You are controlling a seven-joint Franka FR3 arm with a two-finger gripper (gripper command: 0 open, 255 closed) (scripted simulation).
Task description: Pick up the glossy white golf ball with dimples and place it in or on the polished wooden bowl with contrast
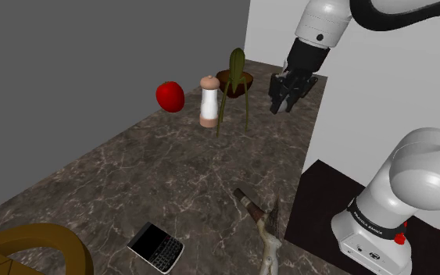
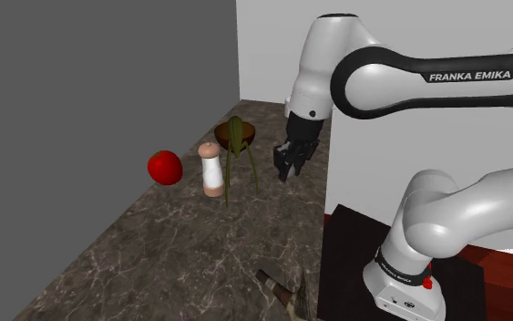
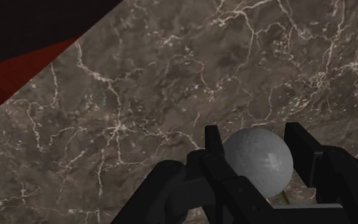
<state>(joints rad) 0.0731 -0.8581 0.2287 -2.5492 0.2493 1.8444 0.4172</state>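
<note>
My black gripper is shut on a grey-white dimpled golf ball, clasped between both fingers above the dark marble counter. In the shoulder view the gripper hangs over the counter's far end, just to the right of the brown wooden bowl. The bowl sits at the back of the counter, partly hidden by a green long-legged juicer. The gripper is lifted off the surface, a little right of and nearer than the bowl in the second exterior view.
A salt mill and a red apple stand left of the bowl. A hammer and a black phone lie near the front. A wooden ring-shaped object is at the lower left. A white wall rises behind.
</note>
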